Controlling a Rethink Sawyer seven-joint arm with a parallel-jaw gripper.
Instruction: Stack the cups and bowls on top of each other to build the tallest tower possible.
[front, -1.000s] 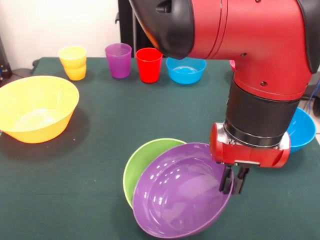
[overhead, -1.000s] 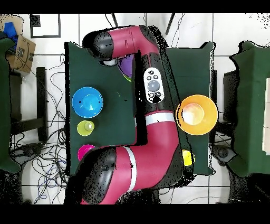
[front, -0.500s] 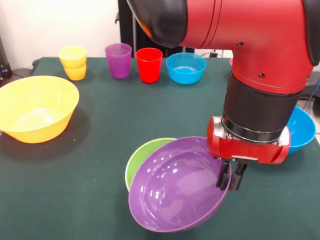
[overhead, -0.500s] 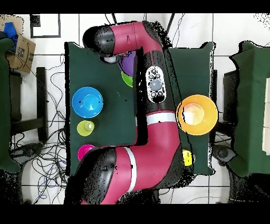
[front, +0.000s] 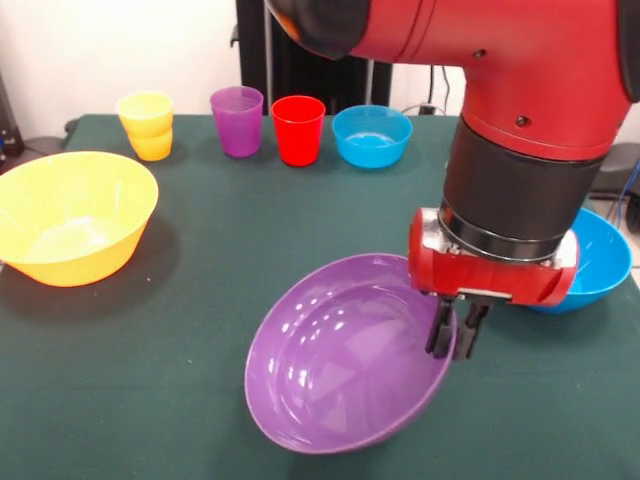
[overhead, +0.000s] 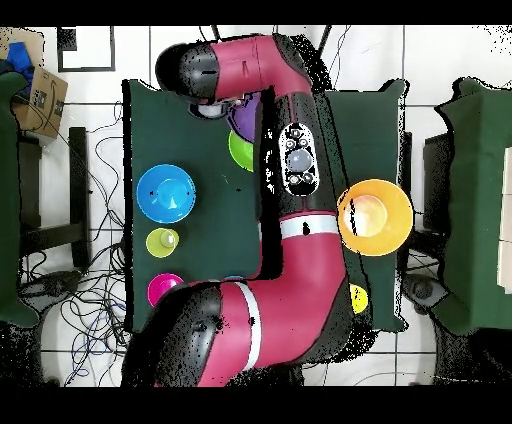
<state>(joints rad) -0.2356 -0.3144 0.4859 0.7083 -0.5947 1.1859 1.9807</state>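
No text, label, brand, number or sign can be read anywhere in either view. The cardboard box (overhead: 38, 92) beside the counter in the overhead view carries some dark markings, but they are too small to make out. The control panel (overhead: 297, 160) on the arm shows buttons only, with no legible lettering on it.

The purple bowl (front: 345, 365) looks like glossy smooth plastic, with bright highlights across its inside. The orange bowl (front: 70, 215) and the blue bowl (front: 598, 262) have the same shiny plastic look. The purple cup (front: 237, 120) is translucent plastic; the red cup (front: 298, 129) is opaque. The table (front: 200, 260) carries a matt green cloth. The arm (front: 520, 120) has smooth glossy red shells.
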